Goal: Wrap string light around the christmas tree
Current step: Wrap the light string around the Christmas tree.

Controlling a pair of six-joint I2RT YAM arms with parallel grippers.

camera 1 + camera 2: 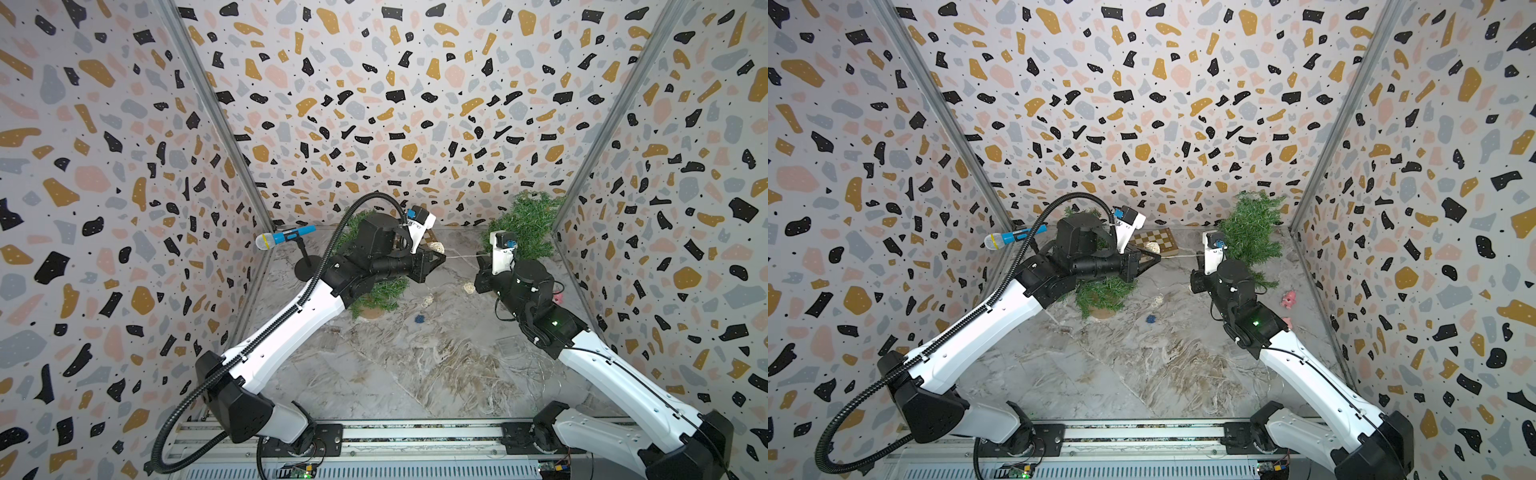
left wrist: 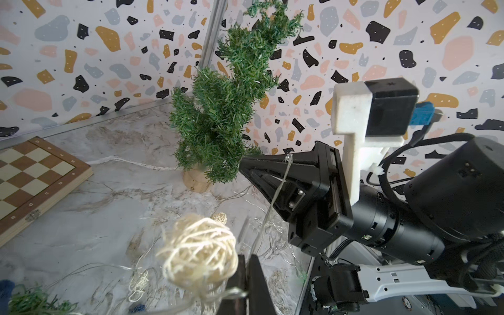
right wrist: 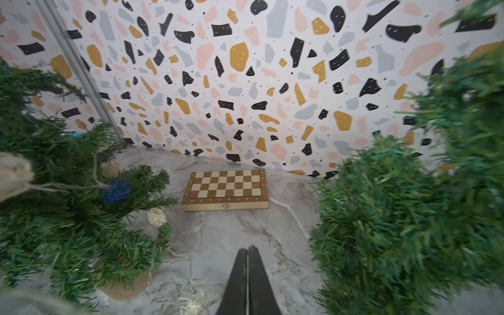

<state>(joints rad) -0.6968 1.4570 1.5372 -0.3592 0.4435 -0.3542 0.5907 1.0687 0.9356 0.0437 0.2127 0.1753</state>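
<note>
The left arm (image 1: 291, 328) starts at the near edge and leans far in toward the back. Its wrist (image 1: 390, 264) turns sideways, so the left hand (image 1: 439, 258) points across at the other arm. The two fingers of this hand are pressed tight together, with no gap.

The right arm (image 1: 623, 386) comes in from the other side and bends at the elbow. Its wrist (image 1: 530, 276) is held up high. The right hand (image 3: 248, 249) points toward the back, up in the air. Its two fingers are pressed tight together too.

The two hands are near each other, but they do not touch.
</note>
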